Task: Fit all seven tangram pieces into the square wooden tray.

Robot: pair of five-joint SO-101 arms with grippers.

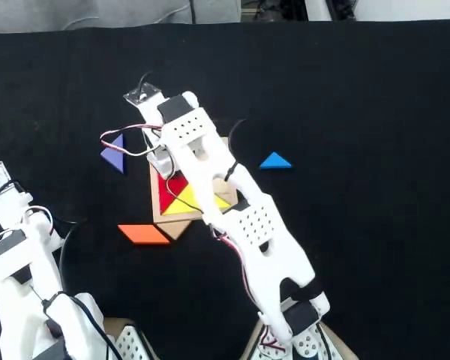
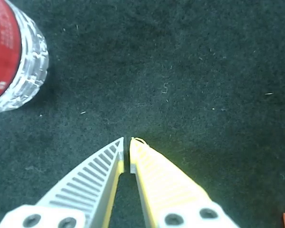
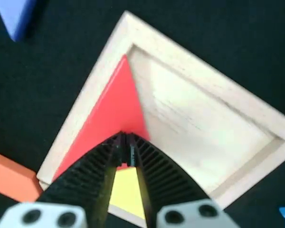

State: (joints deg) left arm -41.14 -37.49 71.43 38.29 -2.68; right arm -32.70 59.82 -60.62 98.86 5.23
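Observation:
The square wooden tray (image 3: 204,102) lies tilted like a diamond, with a red triangle (image 3: 107,121) along one inner wall and a yellow piece (image 3: 126,192) beside it. My right gripper (image 3: 126,137) is shut, its tips down on the red triangle's corner with nothing held between them. In the high view the right arm (image 1: 232,210) stretches over the tray (image 1: 159,214). Loose on the cloth lie a purple triangle (image 1: 114,154), a blue triangle (image 1: 275,160) and an orange parallelogram (image 1: 144,234). My left gripper (image 2: 127,140) is shut over bare black cloth, holding nothing.
A clear plastic bottle (image 2: 14,52) with a red label lies near the left gripper. The left arm (image 1: 22,262) stands at the table's near left corner. Black cloth covers the table, with open room to the right of the blue triangle.

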